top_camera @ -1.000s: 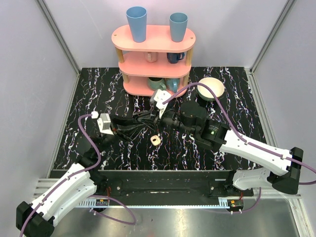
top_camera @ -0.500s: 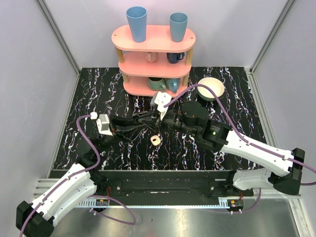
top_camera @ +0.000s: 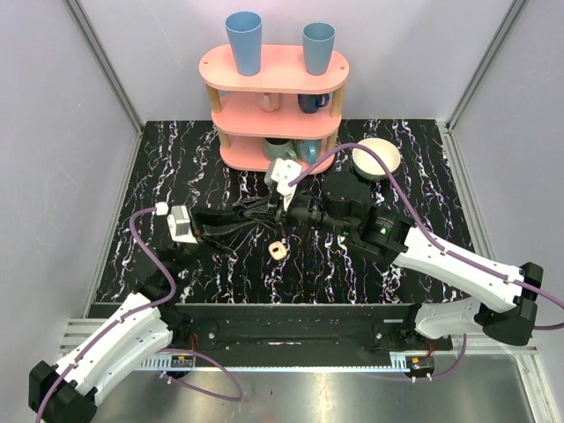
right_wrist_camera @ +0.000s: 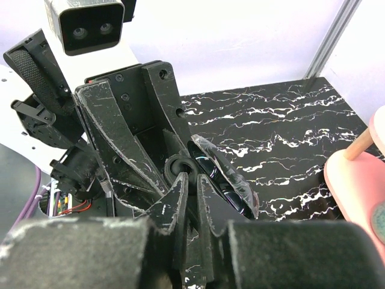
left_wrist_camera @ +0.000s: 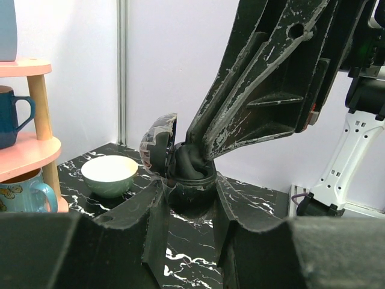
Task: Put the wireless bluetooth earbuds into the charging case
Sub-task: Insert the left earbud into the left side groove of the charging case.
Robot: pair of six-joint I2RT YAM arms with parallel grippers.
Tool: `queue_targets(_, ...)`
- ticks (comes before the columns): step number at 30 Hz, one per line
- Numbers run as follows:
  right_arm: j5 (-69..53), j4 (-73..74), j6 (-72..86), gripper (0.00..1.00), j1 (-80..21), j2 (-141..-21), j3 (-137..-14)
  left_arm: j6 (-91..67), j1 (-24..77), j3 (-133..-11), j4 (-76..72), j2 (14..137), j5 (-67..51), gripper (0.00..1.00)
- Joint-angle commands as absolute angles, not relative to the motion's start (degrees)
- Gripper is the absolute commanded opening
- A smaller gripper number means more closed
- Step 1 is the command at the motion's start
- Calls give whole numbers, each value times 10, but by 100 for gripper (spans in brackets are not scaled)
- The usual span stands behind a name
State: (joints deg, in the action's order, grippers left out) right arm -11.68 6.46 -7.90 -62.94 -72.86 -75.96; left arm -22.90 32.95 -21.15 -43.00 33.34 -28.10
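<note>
Two grippers meet nose to nose mid-table. The black charging case is in the left one. A small cream object lies flat on the black marbled table [top_camera: 176, 159] at about 5 o'clock from where they meet, tan hollow facing up. It's too small to call a long axis.

The left arm [top_camera: 123, 330] comes in from 7 o'clock with the left gripper [left_wrist_camera: 189, 183] pointing to 3 o'clock. It's clamped on the case, a little black round pod [left_wrist_camera: 192, 195] whose glossy lid [left_wrist_camera: 157, 144] is flipped up.

The right arm [top_camera: 449, 264] reaches in from 4 o'clock with the right gripper [right_wrist_camera: 192, 179] aimed at 9 o'clock, tips at the pod's mouth. Its fingers are nearly together, but I can't tell if they pinch anything. As for the earbuds, I can't make them out.

At 12 o'clock there's a pink shelf [top_camera: 273, 97] with mugs [top_camera: 280, 150] and two blue cups [top_camera: 243, 41]. A cream bowl [top_camera: 376, 159] sits at 1 o'clock, and there are pale lilac walls [top_camera: 53, 132] all round.
</note>
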Motion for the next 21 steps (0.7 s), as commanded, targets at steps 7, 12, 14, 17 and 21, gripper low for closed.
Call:
queue_targets(7,-179,142,-78,3,-639,-737,-762,-215,331,-229,-497,321,-264,0)
queue_targets(12,-184,146,-79,3,-639,-735,-763,-216,331,-228,-496,320,-264,0)
queue_targets(14,-191,146,-76,2,-639,-734,-766,-215,331,-227,-494,319,-264,0)
queue_targets(17,-193,146,-78,1,-639,-735,-768,-214,331,-226,-493,317,-263,0)
queue_targets(21,-192,160,-82,1,-639,-744,-777,-214,331,-228,-493,319,-265,0)
